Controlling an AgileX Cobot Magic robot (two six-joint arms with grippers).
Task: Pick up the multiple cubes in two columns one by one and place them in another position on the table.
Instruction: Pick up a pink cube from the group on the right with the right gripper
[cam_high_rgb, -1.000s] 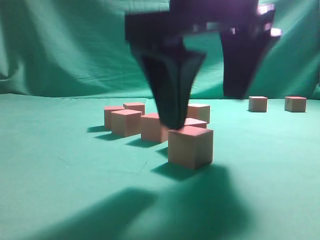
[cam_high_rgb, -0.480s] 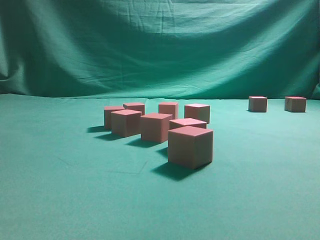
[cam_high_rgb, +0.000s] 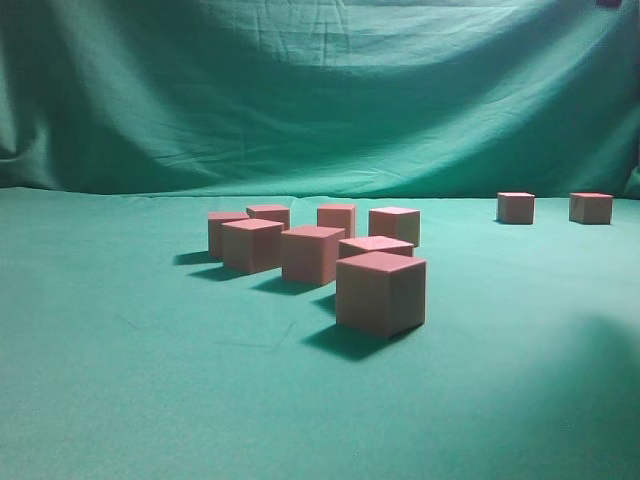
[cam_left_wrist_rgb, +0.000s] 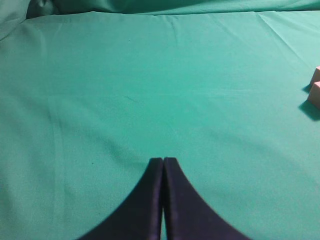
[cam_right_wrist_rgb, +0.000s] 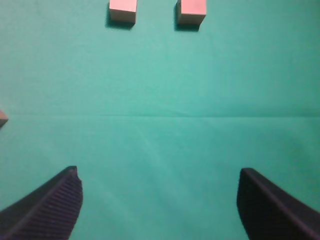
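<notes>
Exterior view: eight cubes (cam_high_rgb: 380, 292) cluster mid-table (cam_high_rgb: 120, 380), two more sit apart at far right (cam_high_rgb: 516, 207). Left wrist view: the left gripper (cam_left_wrist_rgb: 163, 162) is pressed closed over bare cloth. Right wrist view: the right gripper (cam_right_wrist_rgb: 159, 182) is spread wide, empty, two cubes (cam_right_wrist_rgb: 123, 10) beyond it.

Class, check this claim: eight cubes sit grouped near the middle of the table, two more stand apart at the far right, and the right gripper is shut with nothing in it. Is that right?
One detail is wrong. The right gripper is open, not shut: the right wrist view shows its jaws wide apart over bare table. It is indeed empty. The exterior view confirms the group of cubes and the two apart.
</notes>
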